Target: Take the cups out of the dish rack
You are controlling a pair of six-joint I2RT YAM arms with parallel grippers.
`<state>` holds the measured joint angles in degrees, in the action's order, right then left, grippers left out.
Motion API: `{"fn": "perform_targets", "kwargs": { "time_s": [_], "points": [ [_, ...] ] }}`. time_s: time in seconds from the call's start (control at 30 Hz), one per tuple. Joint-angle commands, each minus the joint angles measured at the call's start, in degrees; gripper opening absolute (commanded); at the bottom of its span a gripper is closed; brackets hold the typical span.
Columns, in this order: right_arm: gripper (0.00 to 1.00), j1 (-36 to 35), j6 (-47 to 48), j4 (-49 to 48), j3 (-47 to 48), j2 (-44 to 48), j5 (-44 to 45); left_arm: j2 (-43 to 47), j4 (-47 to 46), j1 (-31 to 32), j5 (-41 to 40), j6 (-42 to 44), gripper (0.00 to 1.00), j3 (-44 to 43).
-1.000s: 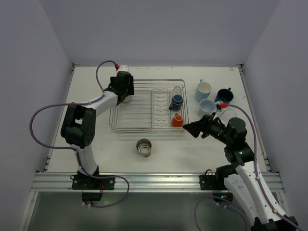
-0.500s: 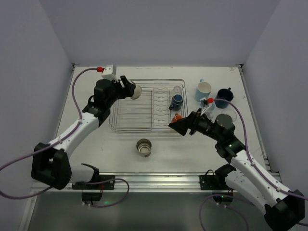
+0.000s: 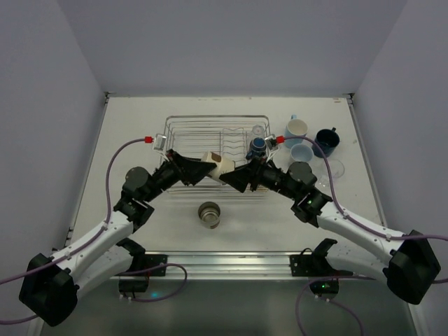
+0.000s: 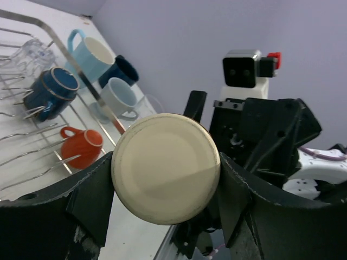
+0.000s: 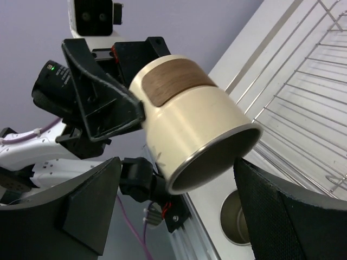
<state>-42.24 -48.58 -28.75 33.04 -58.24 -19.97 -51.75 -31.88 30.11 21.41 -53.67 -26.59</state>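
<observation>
The silver wire dish rack [image 3: 199,143] sits far-centre on the white counter [image 3: 140,126]. At its right end are a dark blue mug [image 3: 257,145], a clear tumbler [image 3: 258,130] beyond it and a small orange mug [image 4: 81,146] on its side.

Right of the rack stand a light blue mug [image 3: 295,130], a navy mug [image 3: 326,140], a pale blue cup [image 3: 302,152] and a clear glass [image 3: 334,168]. A metallic cup [image 3: 209,214] stands alone near the front.

The cream cup [image 5: 190,122], with a wood-brown band and a steel-lined mouth, is lifted over the rack's near edge. The left hand [image 4: 165,184] is clamped on its base end. The right hand [image 5: 184,206] faces the cup's mouth, fingers spread wide, not gripping.
</observation>
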Motion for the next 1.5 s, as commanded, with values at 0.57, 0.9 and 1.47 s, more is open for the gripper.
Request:
{"fn": "perform_targets", "kwargs": {
  "time_s": [0.57,0.9,1.47],
  "points": [
    [0.00,-7.94,4.09,2.53,10.90,-3.56,8.97,11.31,11.96,0.83,-3.02,8.02,1.00,-5.79],
    [0.00,-19.71,20.70,59.19,37.14,-12.65,24.95,22.99,55.95,0.83,-35.44,33.53,1.00,-22.73],
    [0.00,-30.62,25.55,85.53,65.39,-42.65,32.71,44.97,56.93,0.39,-52.26,34.07,1.00,-12.52]
  ]
}}
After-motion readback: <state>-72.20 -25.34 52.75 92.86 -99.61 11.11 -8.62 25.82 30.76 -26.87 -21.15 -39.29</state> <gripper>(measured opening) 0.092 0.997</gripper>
